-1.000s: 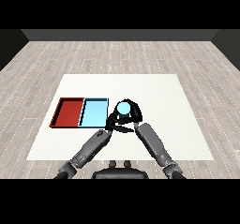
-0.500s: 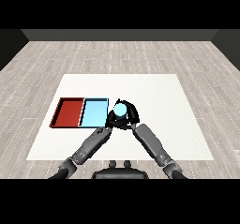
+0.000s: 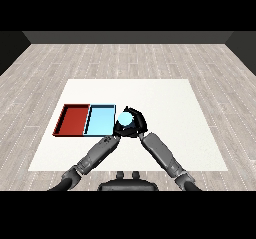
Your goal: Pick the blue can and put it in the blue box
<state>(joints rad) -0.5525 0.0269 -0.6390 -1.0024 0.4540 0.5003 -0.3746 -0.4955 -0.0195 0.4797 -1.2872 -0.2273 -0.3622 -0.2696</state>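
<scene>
The blue can [image 3: 125,118] shows its pale blue top just right of the light blue tray [image 3: 99,120]. It is held above the table near the tray's right rim. My right hand [image 3: 137,125] is curled round the can from the right and from behind. My left hand [image 3: 119,131] sits just below and to the left of the can, pressed close to the right hand. It merges with the right hand's dark shape.
A red tray [image 3: 73,119] lies against the left side of the light blue tray. Both trays hold nothing. The white table [image 3: 165,103] stretches to the right and beyond the hands, with a wooden floor around it.
My right hand has carried the blue can a little left and nearer to me, closer to the light blue tray's right rim. The left forearm has hardly moved.
</scene>
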